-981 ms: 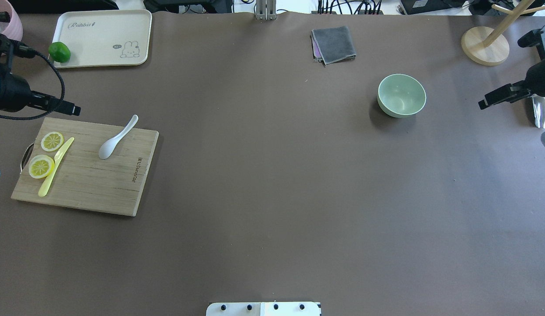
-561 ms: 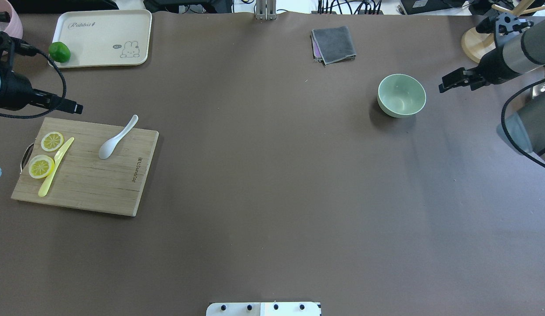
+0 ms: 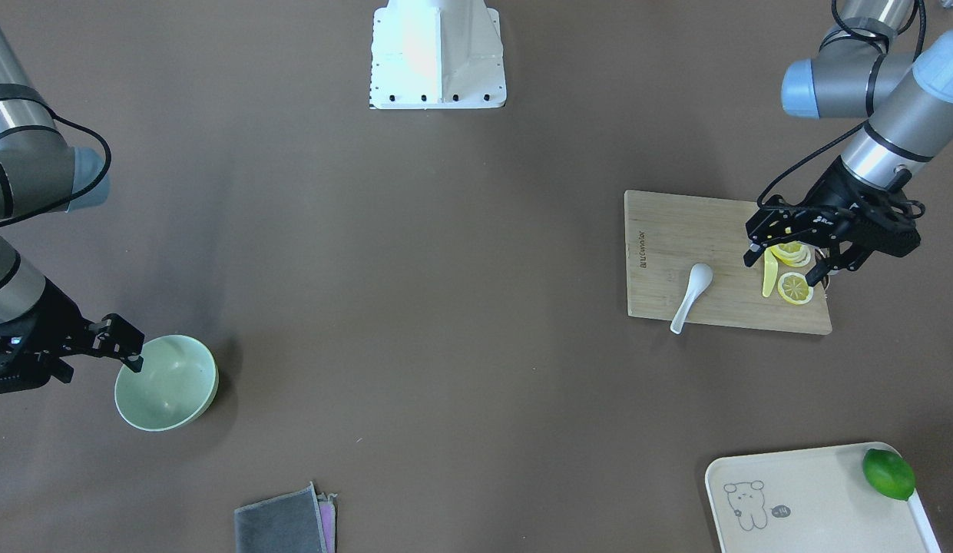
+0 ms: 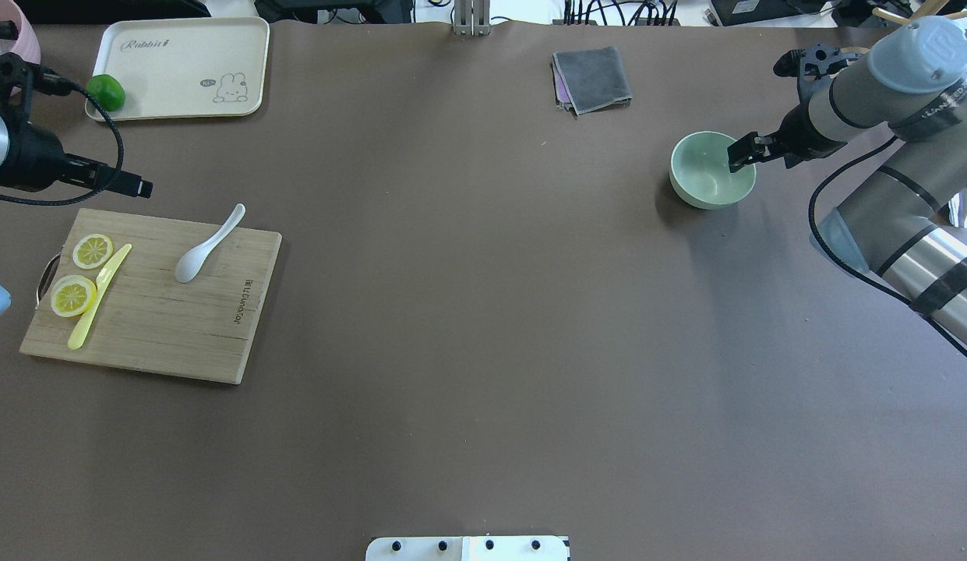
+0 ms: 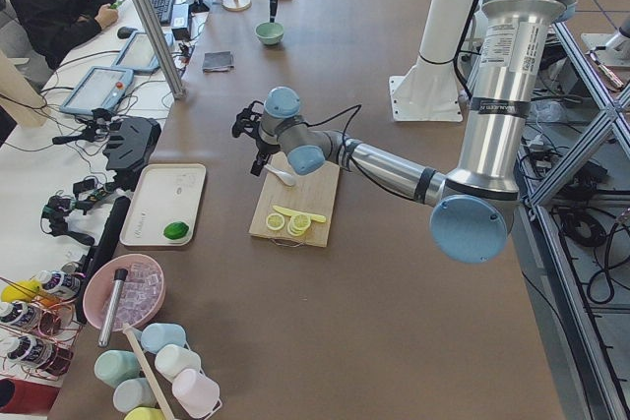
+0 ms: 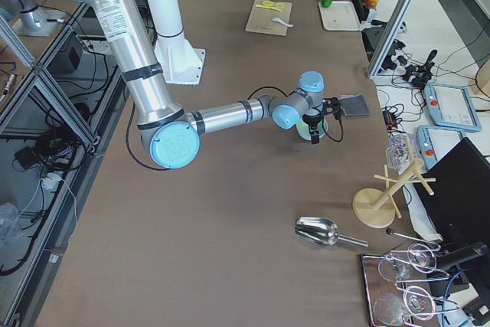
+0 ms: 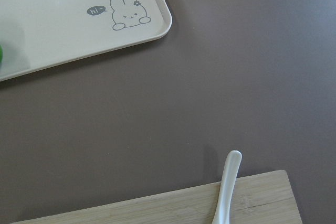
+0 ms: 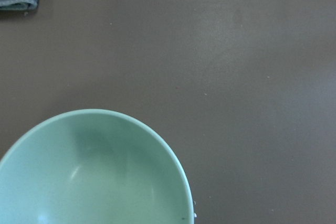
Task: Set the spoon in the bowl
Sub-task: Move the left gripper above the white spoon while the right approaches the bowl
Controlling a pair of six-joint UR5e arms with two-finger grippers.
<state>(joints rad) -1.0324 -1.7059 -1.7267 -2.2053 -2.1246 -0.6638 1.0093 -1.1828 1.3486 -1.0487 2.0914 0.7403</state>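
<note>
The left jaws are hanging released, gripping nothing, above one end of the cutting board (image 4: 179,327). In the front-facing view the lemon slices (image 3: 795,288) and the yellow knife (image 3: 768,275) are showing beneath them. The spoon (image 4: 205,251) is lying on the same board, off to the side of these jaws toward the middle of the table (image 4: 483,312). It is clear of them, its handle poking past the board's edge. The right jaws are likewise standing released and holding nothing. They are hovering at the rim of the bowl (image 4: 705,183), one finger (image 4: 742,152) reaching over it. The bowl is sitting upright on the table just beneath these jaws, well apart from the spoon.
</note>
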